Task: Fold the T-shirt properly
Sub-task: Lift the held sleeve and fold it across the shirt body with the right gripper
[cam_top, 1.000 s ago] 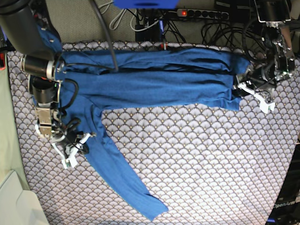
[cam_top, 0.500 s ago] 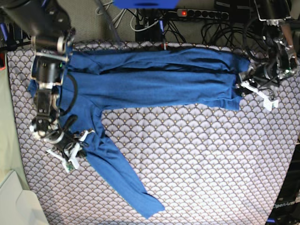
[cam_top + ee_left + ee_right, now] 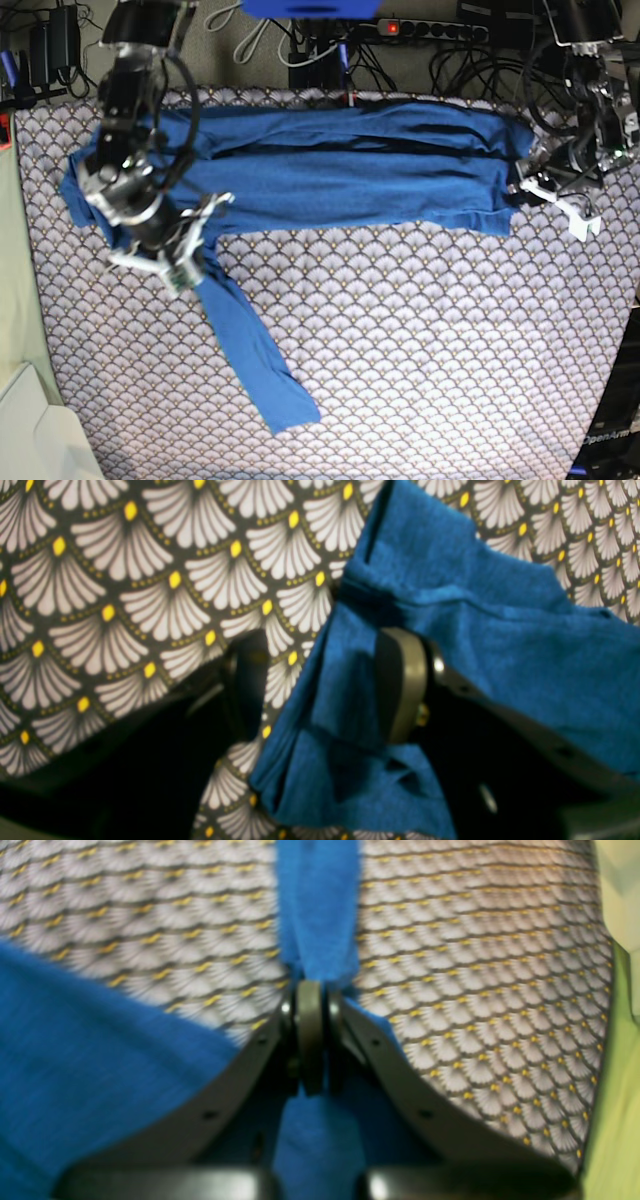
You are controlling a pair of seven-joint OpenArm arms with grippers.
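Base: medium-blue heathered knit T-shirt (image 3: 340, 170) lies along the far side of the fan-patterned tablecloth (image 3: 420, 350), one sleeve trailing forward. Judgement: lift that sleeve high, lay it flat across the body.

Right wrist: right gripper (image 3: 311, 985) pressed together, pinching sleeve fabric.

Left wrist: left gripper (image 3: 325, 685) spread around the hem corner, a detail hidden in base.

Tablecloth (image 3: 420, 340) with a grey fan-scale pattern and yellow dots, showing around and beyond the jaws in both wrist views. Power strip (image 3: 430, 30) with a red light and tangled cables (image 3: 470, 70) lie past the far edge.
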